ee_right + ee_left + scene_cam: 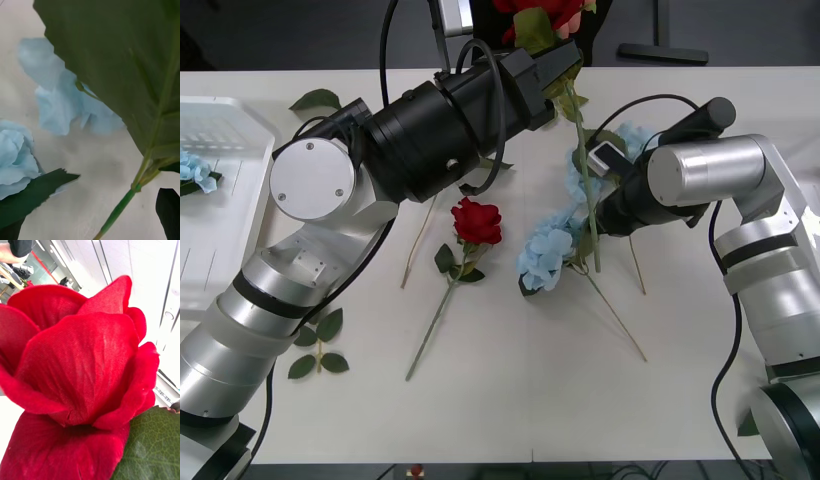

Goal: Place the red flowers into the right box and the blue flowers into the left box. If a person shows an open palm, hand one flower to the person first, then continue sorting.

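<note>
White table, no legible txt.

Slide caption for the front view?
Left gripper lifts a red rose above the table; right gripper among blue hydrangeas.

Woven cloth grain shows plainly on the matt, deep-red petals of the held rose, beside a finely veined fabric leaf with a dull green face. The pale blue hydrangea petals look like thin, soft cloth on a smooth plastic stem, lying on a matt off-white surface. The arms pair brushed silvery metal shells with satin black housings, and the left box is glossy white ribbed plastic.
</note>
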